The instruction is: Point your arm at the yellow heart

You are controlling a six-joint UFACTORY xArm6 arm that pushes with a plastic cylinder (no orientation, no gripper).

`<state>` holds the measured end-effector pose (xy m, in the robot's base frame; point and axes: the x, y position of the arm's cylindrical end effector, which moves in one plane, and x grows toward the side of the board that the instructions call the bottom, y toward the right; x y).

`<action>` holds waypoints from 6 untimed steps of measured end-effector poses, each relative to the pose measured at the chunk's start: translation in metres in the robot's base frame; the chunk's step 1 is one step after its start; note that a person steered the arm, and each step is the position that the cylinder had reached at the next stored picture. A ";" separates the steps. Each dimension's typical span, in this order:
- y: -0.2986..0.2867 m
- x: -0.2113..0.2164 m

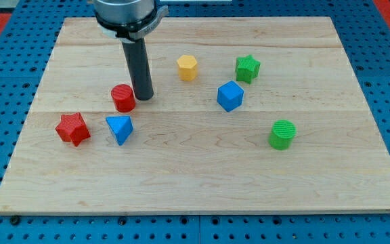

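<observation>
A yellow block (187, 68) sits in the upper middle of the wooden board (202, 183); its shape looks like a short hexagonal prism. My tip (144, 97) rests on the board to the left of and below the yellow block, about a block's width or two away from it. The tip stands right beside a red cylinder (122, 98), at its right edge; whether they touch I cannot tell.
A red star (72, 128) and a blue triangular block (120, 128) lie at the left. A blue cube-like block (229, 95) and a green star (247, 68) lie right of the yellow block. A green cylinder (282, 134) stands at the right.
</observation>
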<state>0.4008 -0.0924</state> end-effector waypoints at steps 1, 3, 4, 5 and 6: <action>-0.020 0.004; -0.031 0.030; -0.017 -0.009; -0.016 -0.068; -0.006 -0.099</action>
